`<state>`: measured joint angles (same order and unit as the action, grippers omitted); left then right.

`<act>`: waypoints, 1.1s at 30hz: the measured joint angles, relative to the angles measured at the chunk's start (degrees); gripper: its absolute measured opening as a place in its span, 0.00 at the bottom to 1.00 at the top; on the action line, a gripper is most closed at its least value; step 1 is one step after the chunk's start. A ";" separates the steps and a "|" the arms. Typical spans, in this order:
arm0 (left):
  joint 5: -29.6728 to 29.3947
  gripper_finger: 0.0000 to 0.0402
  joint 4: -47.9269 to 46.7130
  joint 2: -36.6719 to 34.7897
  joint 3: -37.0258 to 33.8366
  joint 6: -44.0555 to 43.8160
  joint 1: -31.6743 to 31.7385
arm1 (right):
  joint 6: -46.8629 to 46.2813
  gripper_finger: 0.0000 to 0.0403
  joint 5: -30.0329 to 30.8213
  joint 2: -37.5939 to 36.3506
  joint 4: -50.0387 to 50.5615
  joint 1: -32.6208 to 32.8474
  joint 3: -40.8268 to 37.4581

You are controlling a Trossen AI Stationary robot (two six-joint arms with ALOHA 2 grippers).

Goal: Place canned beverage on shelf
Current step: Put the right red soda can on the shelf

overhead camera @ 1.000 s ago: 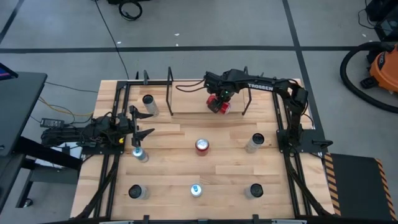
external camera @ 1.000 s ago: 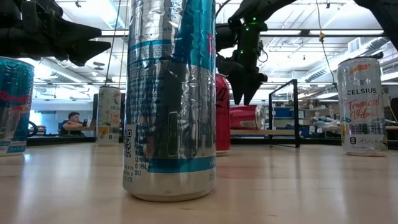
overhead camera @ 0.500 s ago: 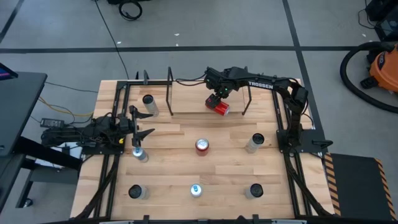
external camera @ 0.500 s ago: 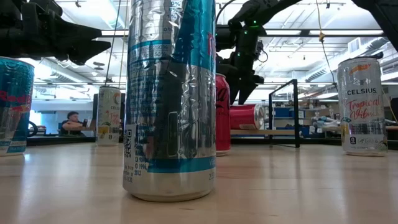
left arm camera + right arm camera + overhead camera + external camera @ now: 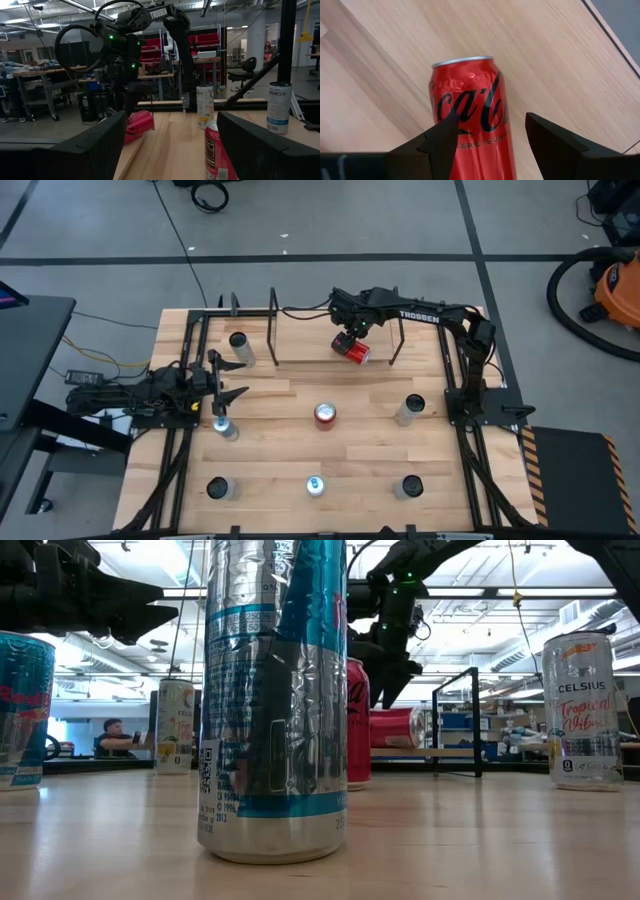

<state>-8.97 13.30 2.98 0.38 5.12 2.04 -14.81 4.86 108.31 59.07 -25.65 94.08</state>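
Red can (image 5: 356, 352) lying on its side on shelf (image 5: 300, 350) board, between black upright rods; long axis diagonal in high view, silver rim aimed away from right gripper (image 5: 347, 340) in right wrist view. Lower part of can cut off at right wrist frame edge. Right gripper poised just above can, fingers apart, released, straddling without contact. Left gripper (image 5: 228, 378) parked open at table's left side, above silver can (image 5: 224, 428).

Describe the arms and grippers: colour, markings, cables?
Both arms are dark, jointed. The right arm carries white TROSSEN lettering, green indicator lights near its wrist, and a looping black cable. The right gripper and left gripper have two black, wedge-shaped fingers.
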 joint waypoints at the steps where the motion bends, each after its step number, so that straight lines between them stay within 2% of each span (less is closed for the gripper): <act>1: 0.00 0.79 0.00 0.00 0.00 0.00 -0.02 | 0.14 0.59 -0.10 -0.02 0.21 0.00 0.00; 7: 0.00 0.79 0.00 0.00 0.00 -0.04 0.00 | 1.64 0.63 -0.50 -0.11 0.59 0.00 0.02; 16: 0.00 0.79 -0.03 0.00 0.00 -0.13 0.00 | 7.18 0.81 -0.63 -0.11 0.22 -0.28 0.04; 22: 0.00 0.79 -0.04 0.00 0.00 -0.13 -0.02 | 6.91 0.92 -7.04 0.20 -0.37 -1.16 0.09; 33: 0.00 0.79 -0.07 0.00 -0.01 -0.11 -0.01 | 8.36 0.99 -7.35 0.24 -6.66 -1.14 -1.54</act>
<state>-8.97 13.23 2.98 0.37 5.01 2.03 -6.45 -2.48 108.55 52.41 -26.79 92.54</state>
